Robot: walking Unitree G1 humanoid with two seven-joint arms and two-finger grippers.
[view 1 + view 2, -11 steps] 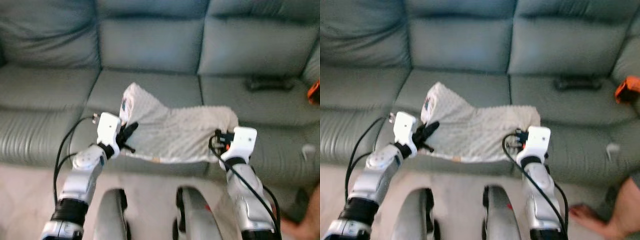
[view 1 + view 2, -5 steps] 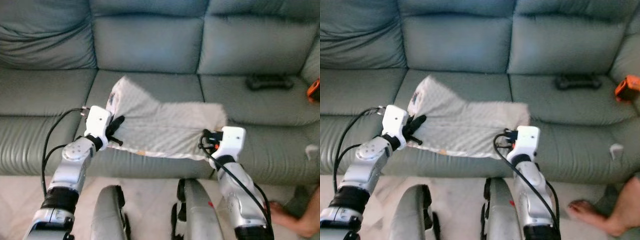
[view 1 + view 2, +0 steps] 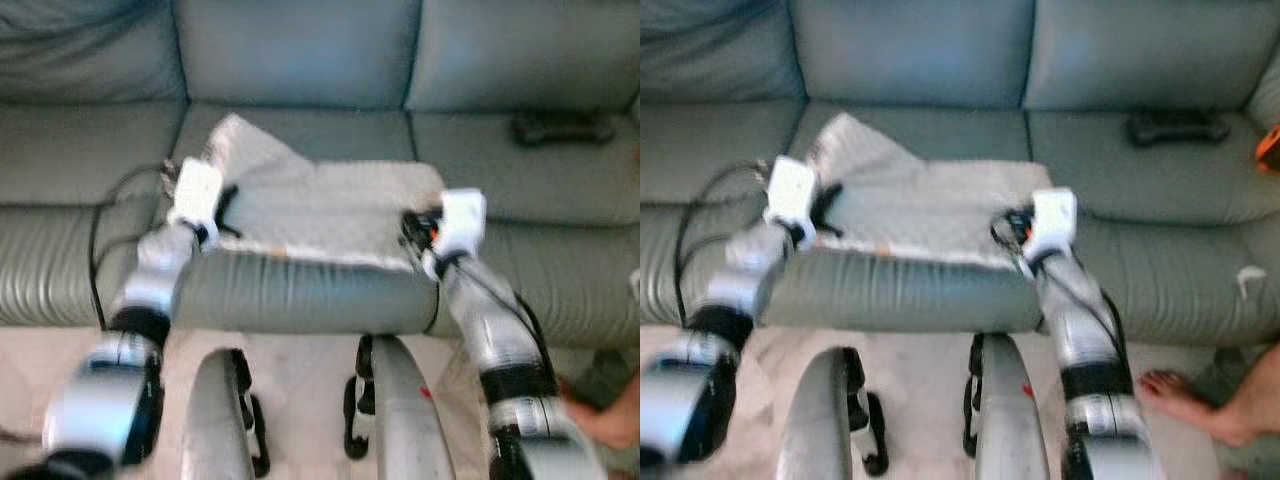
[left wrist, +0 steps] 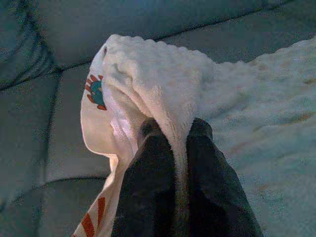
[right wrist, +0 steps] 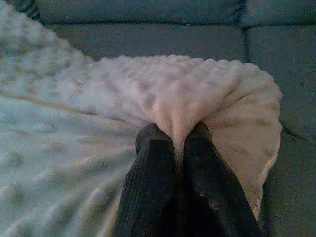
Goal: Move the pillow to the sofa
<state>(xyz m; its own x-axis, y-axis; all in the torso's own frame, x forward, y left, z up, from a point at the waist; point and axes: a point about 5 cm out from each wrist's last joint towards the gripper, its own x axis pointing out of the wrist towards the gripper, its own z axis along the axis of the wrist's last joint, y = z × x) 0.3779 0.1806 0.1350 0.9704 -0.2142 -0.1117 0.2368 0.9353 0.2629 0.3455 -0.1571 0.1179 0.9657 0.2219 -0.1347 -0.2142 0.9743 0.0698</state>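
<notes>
The pillow is a flat, cream, dimpled cushion lying on the middle seat of the grey-green leather sofa, its front edge at the seat's front. My left gripper is shut on the pillow's left edge, a fold of fabric pinched between its black fingers; a printed label shows beside them. My right gripper is shut on the pillow's right corner, the fabric bunched between its fingers.
A black game controller lies on the right seat, with an orange object at the far right edge. A person's bare foot rests on the floor at the lower right. My legs stand close to the sofa front.
Both arms have pushed the pillow further onto the seat, away from me. The camera has tilted down and the picture is blurred. Both grippers stay shut on the pillow.
</notes>
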